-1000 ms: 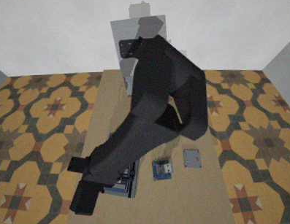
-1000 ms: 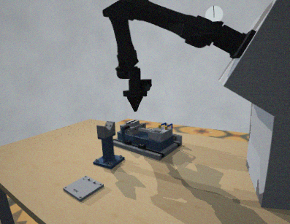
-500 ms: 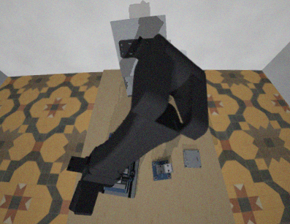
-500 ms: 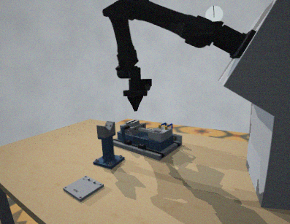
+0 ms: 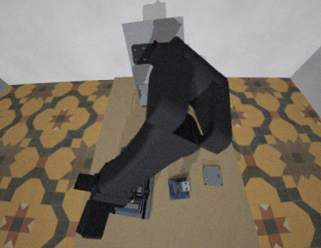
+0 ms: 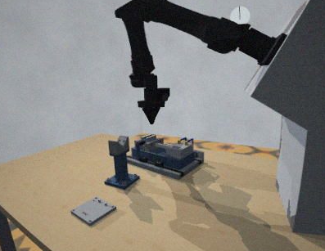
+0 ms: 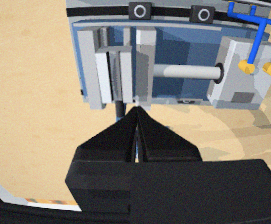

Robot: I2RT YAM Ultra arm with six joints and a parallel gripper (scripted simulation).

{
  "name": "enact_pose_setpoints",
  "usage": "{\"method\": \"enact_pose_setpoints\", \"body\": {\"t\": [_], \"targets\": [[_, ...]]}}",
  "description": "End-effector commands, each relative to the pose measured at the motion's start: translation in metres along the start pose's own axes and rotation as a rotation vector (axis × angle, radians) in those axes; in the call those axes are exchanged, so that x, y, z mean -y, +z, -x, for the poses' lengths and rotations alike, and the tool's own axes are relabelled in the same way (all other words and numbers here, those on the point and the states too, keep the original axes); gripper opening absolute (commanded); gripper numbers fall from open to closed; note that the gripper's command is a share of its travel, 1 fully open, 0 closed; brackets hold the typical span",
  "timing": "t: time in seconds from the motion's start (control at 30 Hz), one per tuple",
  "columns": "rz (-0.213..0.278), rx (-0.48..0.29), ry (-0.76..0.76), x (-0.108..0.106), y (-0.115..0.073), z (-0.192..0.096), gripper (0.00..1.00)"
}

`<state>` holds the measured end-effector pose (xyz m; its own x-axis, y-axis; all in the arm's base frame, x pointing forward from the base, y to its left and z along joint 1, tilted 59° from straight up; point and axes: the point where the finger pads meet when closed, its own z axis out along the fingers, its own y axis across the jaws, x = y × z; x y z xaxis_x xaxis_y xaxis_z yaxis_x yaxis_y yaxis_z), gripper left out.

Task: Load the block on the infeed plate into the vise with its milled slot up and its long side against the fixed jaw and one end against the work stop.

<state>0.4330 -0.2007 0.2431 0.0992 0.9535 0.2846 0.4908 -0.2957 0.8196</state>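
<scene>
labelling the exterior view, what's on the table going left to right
infeed plate → V-block on its blue stand → vise → grey mount housing. The claw hangs shut and empty above the vise's left end.

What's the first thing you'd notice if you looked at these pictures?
The big black robot arm reaches out from the grey slanted mount on the right, its shut, empty pointed gripper hanging a little way above the blue-and-grey vise on the tan wooden table. Beside the vise stand a blue-footed V-block post and a flat grey infeed plate.
</scene>
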Motion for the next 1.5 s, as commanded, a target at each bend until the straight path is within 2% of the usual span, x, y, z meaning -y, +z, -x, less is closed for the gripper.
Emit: {"method": "enact_pose_setpoints", "body": {"t": [0.0, 1.1, 1.47], "targets": [[-0.015, 0.020, 0.025, 0.010, -0.005, 0.004, 0.00], [-0.021, 0.019, 0.030, 0.013, -0.001, 0.006, 0.00], [-0.027, 0.012, 0.028, 0.016, 0.011, 0.006, 0.00]]}}
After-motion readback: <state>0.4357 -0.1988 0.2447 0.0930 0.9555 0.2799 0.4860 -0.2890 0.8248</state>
